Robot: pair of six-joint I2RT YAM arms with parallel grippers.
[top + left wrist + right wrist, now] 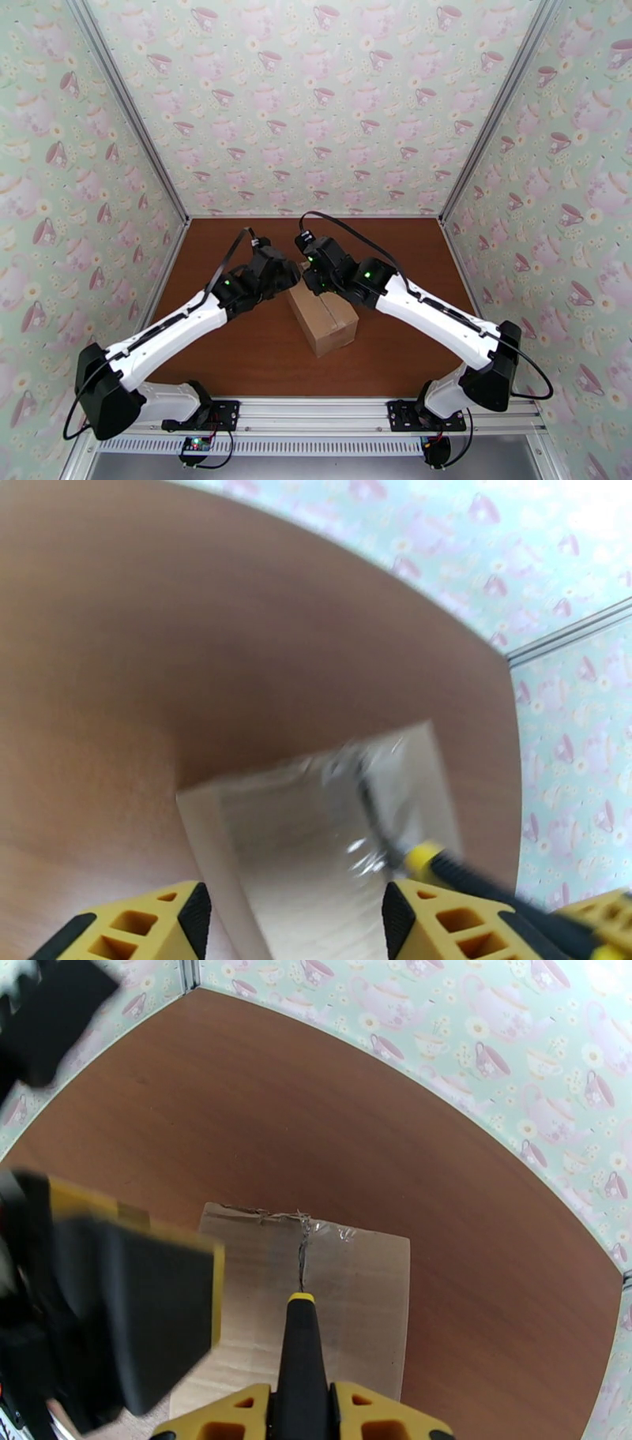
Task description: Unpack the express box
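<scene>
Sitting mid-table on the brown wooden table (237, 347), the small plain brown cardboard express box (325, 322) has the left gripper (288, 276) and right gripper (314, 278) meeting over its far end. Seen from the left wrist, the left gripper's yellow fingers (186, 914) stand spread above the taped top. Seen from the right wrist, the right gripper's fingers pinch a black-handled, yellow-collared cutter (300, 1347), its blade in the tape seam (303, 1252).

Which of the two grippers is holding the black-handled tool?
The right gripper: it clamps the black-handled tool, blade at the express box's tape seam. The left gripper stands spread over the box, holding no tool.
</scene>
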